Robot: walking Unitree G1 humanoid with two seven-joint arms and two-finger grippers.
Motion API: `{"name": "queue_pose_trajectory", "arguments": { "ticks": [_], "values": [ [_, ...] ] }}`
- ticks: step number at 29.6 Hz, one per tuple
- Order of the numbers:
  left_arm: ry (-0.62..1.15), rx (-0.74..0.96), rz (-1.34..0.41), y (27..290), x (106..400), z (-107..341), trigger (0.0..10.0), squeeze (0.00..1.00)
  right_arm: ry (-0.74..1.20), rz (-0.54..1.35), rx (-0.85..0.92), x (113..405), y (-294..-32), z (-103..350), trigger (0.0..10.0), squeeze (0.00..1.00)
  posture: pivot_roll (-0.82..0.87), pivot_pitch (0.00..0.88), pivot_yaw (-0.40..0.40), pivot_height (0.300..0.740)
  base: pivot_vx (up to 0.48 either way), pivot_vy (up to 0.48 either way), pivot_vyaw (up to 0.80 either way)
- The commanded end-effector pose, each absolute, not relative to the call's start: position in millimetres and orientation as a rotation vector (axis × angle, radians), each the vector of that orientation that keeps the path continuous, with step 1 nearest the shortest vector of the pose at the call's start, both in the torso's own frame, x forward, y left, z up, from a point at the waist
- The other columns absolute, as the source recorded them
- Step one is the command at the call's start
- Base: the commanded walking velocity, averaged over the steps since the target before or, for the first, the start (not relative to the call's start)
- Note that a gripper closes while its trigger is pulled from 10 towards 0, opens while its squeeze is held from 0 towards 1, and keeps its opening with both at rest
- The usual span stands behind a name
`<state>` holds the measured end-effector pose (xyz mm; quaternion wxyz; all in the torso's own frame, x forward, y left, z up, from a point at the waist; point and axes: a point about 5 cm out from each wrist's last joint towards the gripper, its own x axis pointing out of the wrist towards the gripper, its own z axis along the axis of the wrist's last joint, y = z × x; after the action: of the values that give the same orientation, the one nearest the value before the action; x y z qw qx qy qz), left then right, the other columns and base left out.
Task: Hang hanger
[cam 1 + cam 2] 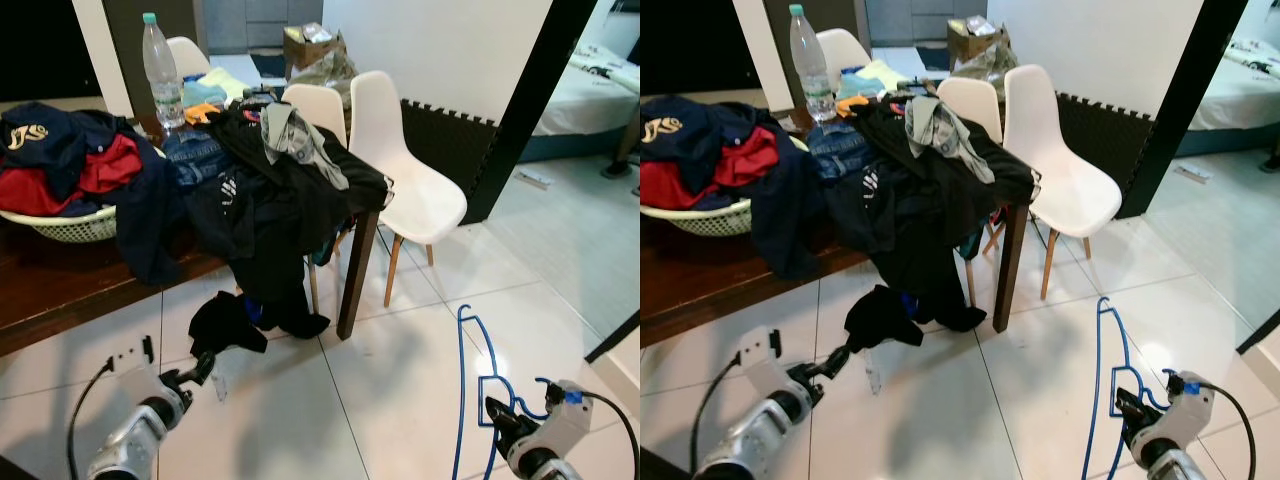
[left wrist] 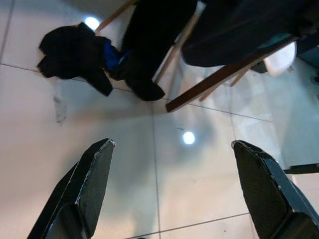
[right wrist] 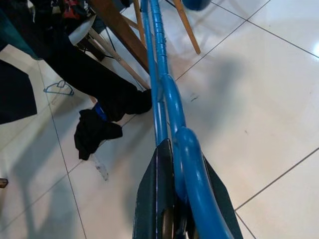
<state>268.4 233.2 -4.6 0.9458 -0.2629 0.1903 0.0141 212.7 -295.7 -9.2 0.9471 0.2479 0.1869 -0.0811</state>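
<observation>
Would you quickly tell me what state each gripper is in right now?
Left gripper: open, holding nothing, over the floor tiles.
Right gripper: shut on the blue hanger.

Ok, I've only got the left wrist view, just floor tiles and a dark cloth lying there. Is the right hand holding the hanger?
Observer: Yes, the right hand is shut on the blue hanger.
Operator: Which way does the hanger point?
Observer: It rises up and forward from the hand, ending above the floor tiles near the white chair.
Operator: What's on the table above that cloth?
Observer: Heaped clothes, a basket of more clothes, and a plastic bottle.
Operator: Is my left hand near any of it?
Observer: No, the left hand is high over the floor, open, short of the dark cloth.
</observation>
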Motion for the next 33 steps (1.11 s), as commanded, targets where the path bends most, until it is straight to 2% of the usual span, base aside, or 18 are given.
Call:
{"name": "queue_pose_trajectory", "arguments": {
  "ticks": [1,10,18,26,33],
  "values": [
    [0.417,-0.534,0.047,239,263,-10,10.0,0.0,0.367,-0.178,0.515,210,-297,-10,10.0,0.0,0.09,0.031,-0.012,0.74,0.0,0.0,0.0],
    [0.482,-0.527,0.079,241,253,-21,10.0,0.0,0.373,-0.168,0.526,209,-290,-16,10.0,0.0,0.11,0.026,-0.001,0.74,0.0,0.0,0.0],
    [0.475,-0.527,0.072,250,241,-25,10.0,0.0,0.371,-0.168,0.53,205,-290,-16,10.0,0.0,0.1,0.057,0.001,0.74,0.0,0.0,0.0],
    [0.412,-0.515,-0.017,236,252,-17,10.0,0.0,0.363,-0.181,0.527,199,-294,-17,10.0,0.0,0.08,0.059,0.003,0.74,0.0,0.0,0.0],
    [0.339,-0.497,-0.09,224,261,-4,10.0,0.0,0.352,-0.177,0.531,193,-295,-16,10.0,0.0,0.07,0.111,0.008,0.74,0.0,0.0,0.0]
  ]
}}
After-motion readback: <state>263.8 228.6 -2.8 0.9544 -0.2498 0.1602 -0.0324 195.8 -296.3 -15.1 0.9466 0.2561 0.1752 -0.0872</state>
